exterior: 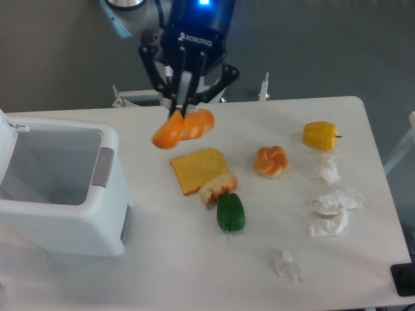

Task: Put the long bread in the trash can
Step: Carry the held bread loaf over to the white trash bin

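My gripper [184,110] hangs above the back of the table, shut on the long bread [183,128]. That orange-golden loaf is held near its middle, lifted clear of the table, and tilts down to the left. The trash can [57,189], a big white bin with a grey inside, stands open at the left edge. The bread sits to the right of the bin's opening and higher than its rim.
A yellow toast slice [196,170], a small bread piece [217,188] and a green pepper [230,212] lie mid-table. At the right are a knotted bun [271,161], a yellow pepper [320,135] and several crumpled white papers [334,202]. The arm's base [170,45] rises behind.
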